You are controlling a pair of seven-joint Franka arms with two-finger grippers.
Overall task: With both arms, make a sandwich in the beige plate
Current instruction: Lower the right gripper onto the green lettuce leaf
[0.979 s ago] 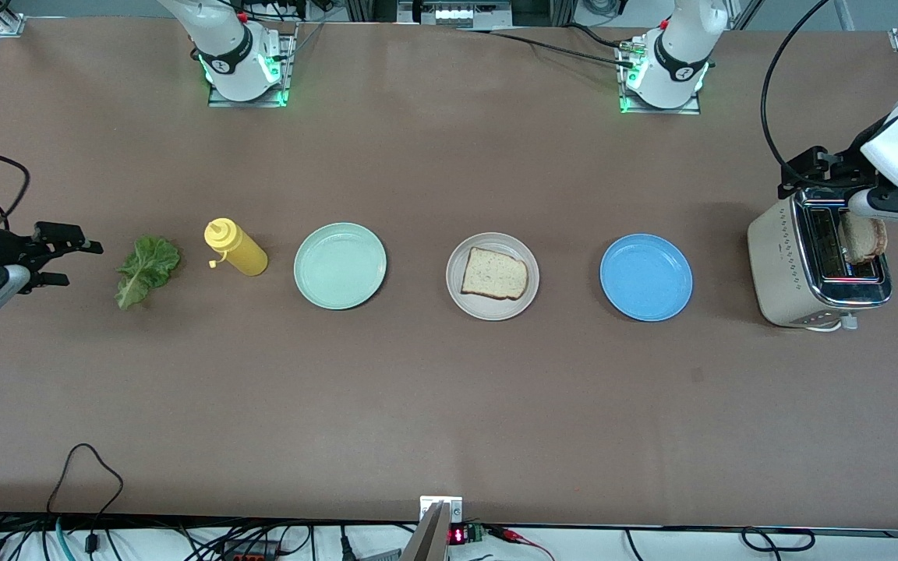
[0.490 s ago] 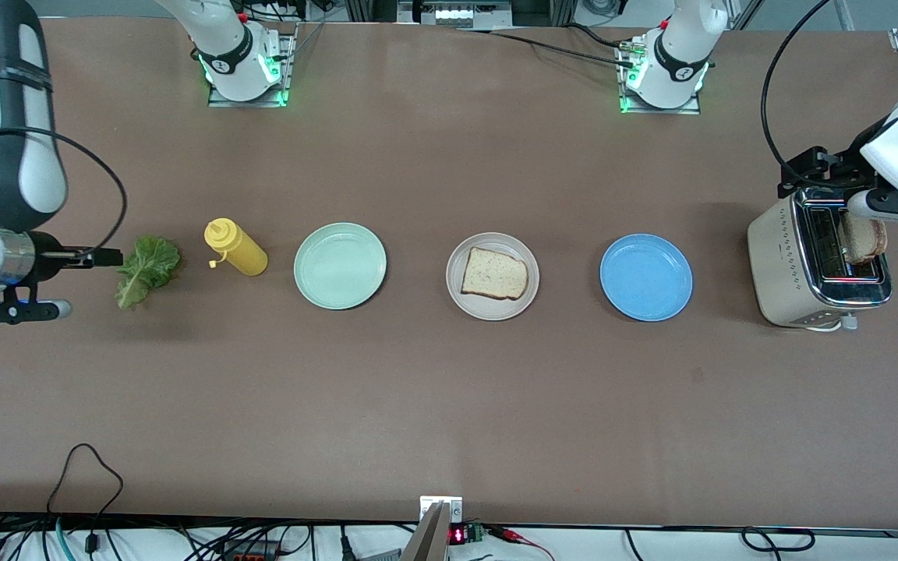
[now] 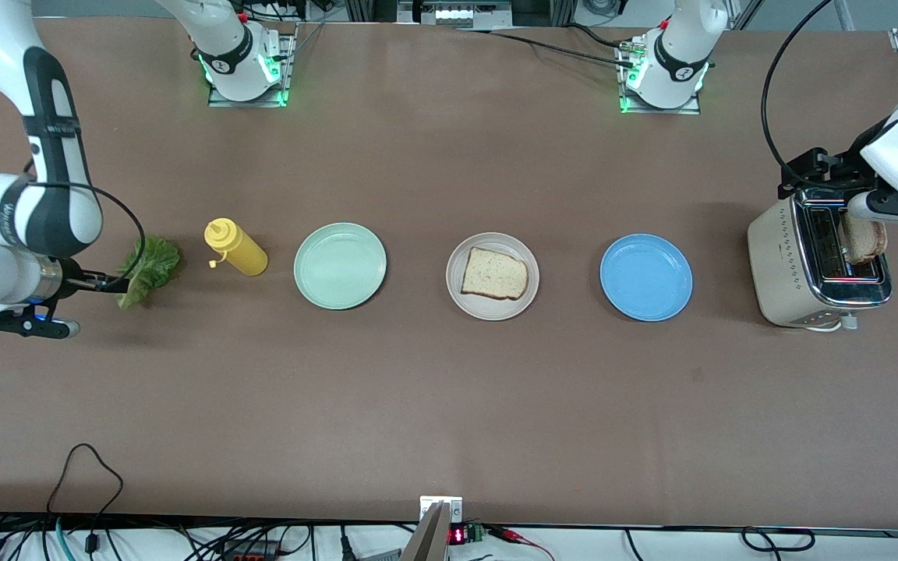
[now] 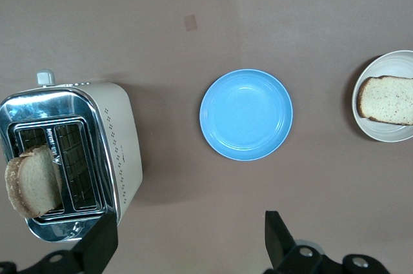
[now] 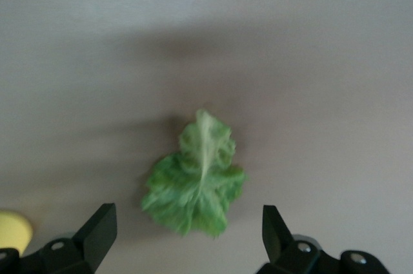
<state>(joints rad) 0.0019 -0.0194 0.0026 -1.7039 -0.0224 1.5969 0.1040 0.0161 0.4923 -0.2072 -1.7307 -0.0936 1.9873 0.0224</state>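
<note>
Done: one bread slice (image 3: 494,273) on beige plate (image 3: 457,292) | Left: lettuce (image 3: 148,269) on table, second slice (image 3: 863,237) probably loose in toaster (image 3: 784,269) | right gripper (image 5: 187,238) spread wide above lettuce — left gripper (image 4: 190,248) wide, empty, beside toaster

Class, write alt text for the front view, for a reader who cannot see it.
On a brown table stand, in a row, a lettuce leaf, yellow bottle, green plate, beige plate holding one bread slice, blue plate and toaster. The right claw is open at the lettuce; the left claw, open, hangs over the toaster.
</note>
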